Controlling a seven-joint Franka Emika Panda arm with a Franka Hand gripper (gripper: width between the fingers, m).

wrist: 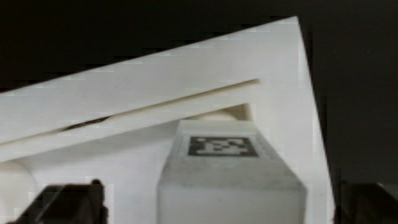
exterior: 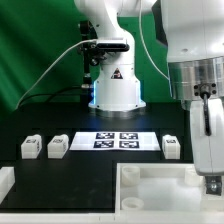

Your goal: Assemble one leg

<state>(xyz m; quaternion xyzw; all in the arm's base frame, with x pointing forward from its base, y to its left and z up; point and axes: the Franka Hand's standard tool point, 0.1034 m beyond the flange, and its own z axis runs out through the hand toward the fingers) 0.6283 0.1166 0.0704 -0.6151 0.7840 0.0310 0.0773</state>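
Note:
In the wrist view one leg (wrist: 226,165), a white block with a black-and-white tag, stands upright at a corner of the large white tray-like piece (wrist: 160,110). My gripper (wrist: 222,208) straddles this leg. Its dark fingers (wrist: 71,202) stand on either side with a visible gap to the leg, so it is open. In the exterior view the gripper (exterior: 211,183) hangs low over the near right corner of the tray-like piece (exterior: 150,190), and the leg there is mostly hidden behind it. Three other legs lie on the black table: two on the exterior view's left (exterior: 30,147) (exterior: 57,147) and one on its right (exterior: 171,146).
The marker board (exterior: 117,140) lies flat in the middle of the table behind the tray-like piece. The arm's white base (exterior: 115,85) stands at the back in front of a green backdrop. A white edge (exterior: 5,183) shows at the exterior view's lower left.

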